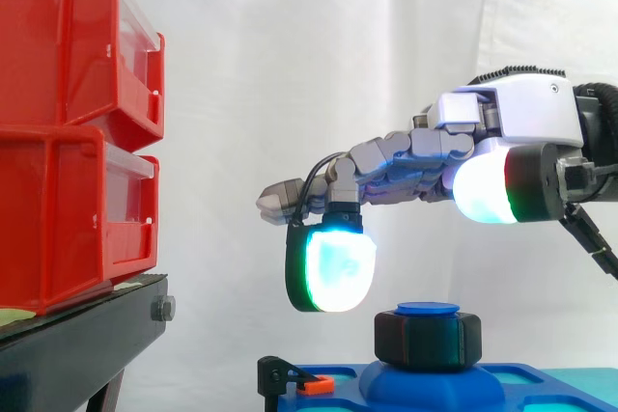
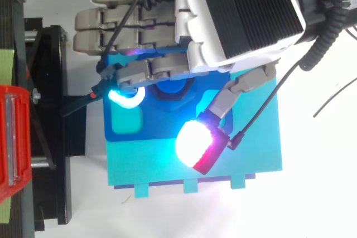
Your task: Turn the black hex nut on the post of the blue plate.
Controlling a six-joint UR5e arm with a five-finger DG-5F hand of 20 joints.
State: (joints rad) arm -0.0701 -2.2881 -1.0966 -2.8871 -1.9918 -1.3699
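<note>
The black hex nut [image 1: 428, 339] is seated on the post [image 1: 428, 309] of the blue plate [image 1: 541, 380], right underneath the robot hand [image 1: 512, 113]. Fingers [image 1: 386, 156] are held spread, nothing gripped, so straight down it is.

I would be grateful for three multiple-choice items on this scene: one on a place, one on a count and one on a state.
1. Where does the black hex nut sit?
A) on the post of the blue plate
B) in a red bin
C) on the black stand

2. How many red bins are stacked on the black stand?
A) one
B) two
C) four

3. What is the state of the hand?
A) shut on the nut
B) shut on a bin
C) open, holding nothing

Answers:
1 A: the nut rings the post that rises from the plate.
2 B: the side view shows one bin on top of another.
3 C: its fingers stretch out above the nut and are curled round nothing.
</note>
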